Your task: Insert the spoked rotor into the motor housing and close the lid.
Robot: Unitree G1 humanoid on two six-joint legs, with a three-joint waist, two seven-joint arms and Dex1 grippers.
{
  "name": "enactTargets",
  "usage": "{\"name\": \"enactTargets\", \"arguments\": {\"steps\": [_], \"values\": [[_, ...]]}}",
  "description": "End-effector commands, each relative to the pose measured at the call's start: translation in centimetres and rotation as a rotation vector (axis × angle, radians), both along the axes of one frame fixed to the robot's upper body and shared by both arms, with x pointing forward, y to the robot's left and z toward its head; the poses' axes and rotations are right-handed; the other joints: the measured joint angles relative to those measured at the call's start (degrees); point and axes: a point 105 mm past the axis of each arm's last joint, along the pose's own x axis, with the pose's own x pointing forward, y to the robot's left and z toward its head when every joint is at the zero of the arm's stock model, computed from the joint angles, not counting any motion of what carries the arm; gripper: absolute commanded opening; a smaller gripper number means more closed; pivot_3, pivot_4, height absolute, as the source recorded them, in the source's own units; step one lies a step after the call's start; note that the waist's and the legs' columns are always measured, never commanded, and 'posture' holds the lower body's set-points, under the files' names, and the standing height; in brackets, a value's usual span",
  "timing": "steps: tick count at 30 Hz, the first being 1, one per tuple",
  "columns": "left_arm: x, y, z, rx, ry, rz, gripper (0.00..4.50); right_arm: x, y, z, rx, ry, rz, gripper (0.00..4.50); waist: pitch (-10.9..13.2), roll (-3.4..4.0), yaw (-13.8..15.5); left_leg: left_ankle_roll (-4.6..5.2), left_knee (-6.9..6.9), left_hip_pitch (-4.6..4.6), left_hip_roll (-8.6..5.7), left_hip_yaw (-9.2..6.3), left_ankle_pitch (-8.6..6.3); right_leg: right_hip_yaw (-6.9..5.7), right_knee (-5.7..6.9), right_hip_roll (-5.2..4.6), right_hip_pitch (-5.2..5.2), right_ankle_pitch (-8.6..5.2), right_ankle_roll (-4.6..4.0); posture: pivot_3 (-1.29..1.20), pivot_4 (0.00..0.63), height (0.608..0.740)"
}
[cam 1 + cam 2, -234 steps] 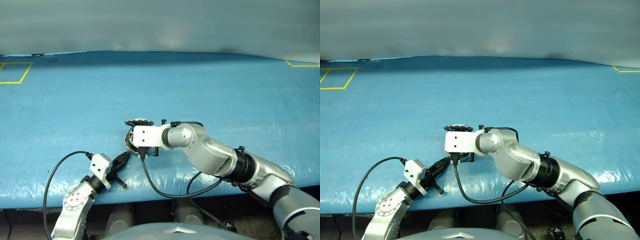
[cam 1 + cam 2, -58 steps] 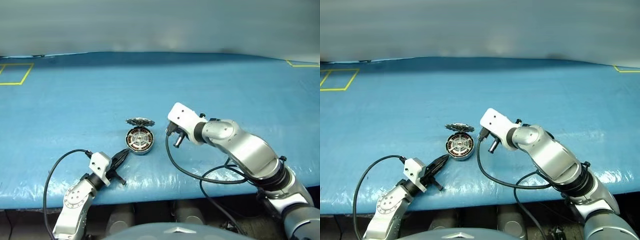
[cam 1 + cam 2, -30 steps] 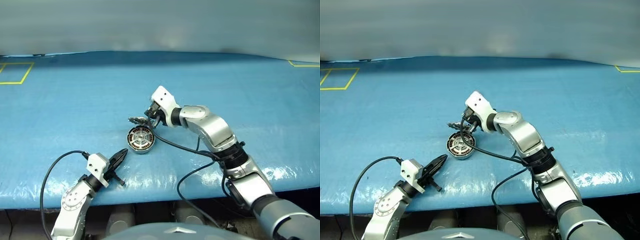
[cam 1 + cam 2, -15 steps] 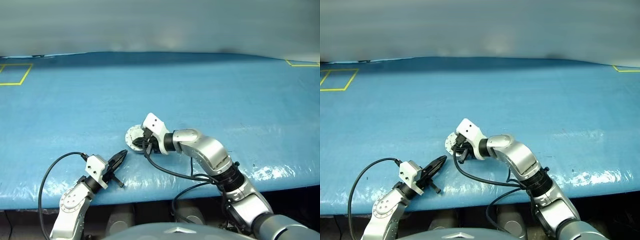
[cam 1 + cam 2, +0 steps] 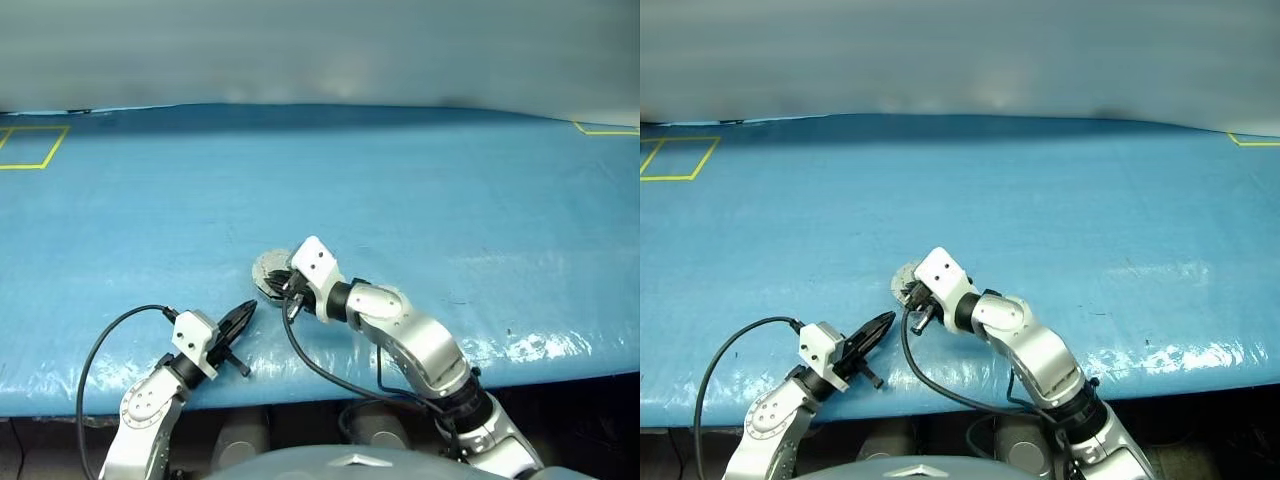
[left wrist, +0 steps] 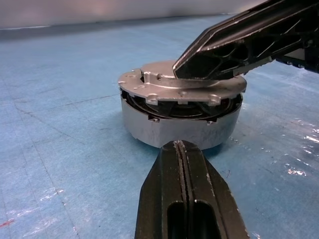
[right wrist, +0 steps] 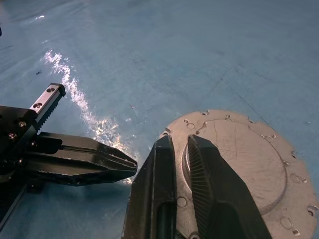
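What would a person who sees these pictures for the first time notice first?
First, the round silver lid sitting on top of the grey motor housing near the front edge of the blue table. The right gripper rests over the lid, its fingers slightly apart. The left gripper, shut, points at the housing from close by without touching it.

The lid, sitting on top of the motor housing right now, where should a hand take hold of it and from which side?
Grip the lid by its thin rim, which overhangs the motor housing, coming in level from the side. It lies flat, and its broad smooth top with a low raised centre offers two fingers little to pinch. The right hand sits on that top, slightly open; the left hand faces the housing wall, shut.
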Motion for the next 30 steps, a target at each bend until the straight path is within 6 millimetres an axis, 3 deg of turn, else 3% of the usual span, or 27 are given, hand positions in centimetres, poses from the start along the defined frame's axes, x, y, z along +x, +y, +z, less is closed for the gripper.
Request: {"name": "enactTargets", "arguments": {"steps": [1, 6, 10, 30], "values": [[0.0, -0.3, 1.1, -0.007, -0.038, -0.007, 0.00, 0.2, -0.7, 1.2, 0.051, -0.085, -0.112, 1.62, -0.02, -0.03, 0.01, 0.00, 0.01, 0.01, 0.00, 0.00, 0.00, 0.00, 0.02, 0.01, 0.01, -0.04, -0.08, 0.00, 0.150, 0.740], [0.1, -0.2, 1.0, -0.004, -0.034, -0.015, 0.00, 0.6, -0.7, 0.2, 0.018, -0.138, -0.219, 3.25, -0.02, -0.03, -0.07, -0.01, 0.03, 0.05, 0.00, 0.01, 0.01, 0.02, 0.03, 0.01, 0.04, -0.06, -0.11, 0.00, 0.150, 0.740], [0.2, -0.2, 0.7, -0.003, -0.028, -0.023, 0.00, 1.0, -0.1, 0.5, 0.027, -0.160, -0.227, 4.49, -0.02, -0.04, -0.04, -0.01, 0.03, 0.06, 0.01, 0.02, 0.01, 0.03, 0.04, 0.01, 0.03, -0.05, -0.11, 0.00, 0.150, 0.740], [0.2, 0.3, -0.2, -0.006, -0.019, -0.011, 0.00, 1.9, -0.9, -1.8, -0.035, 0.000, -0.143, 4.49, -0.03, -0.04, 0.03, -0.01, 0.04, 0.07, 0.00, 0.01, 0.01, 0.02, 0.03, 0.00, 0.07, -0.05, -0.11, 0.00, 0.150, 0.740]]}}
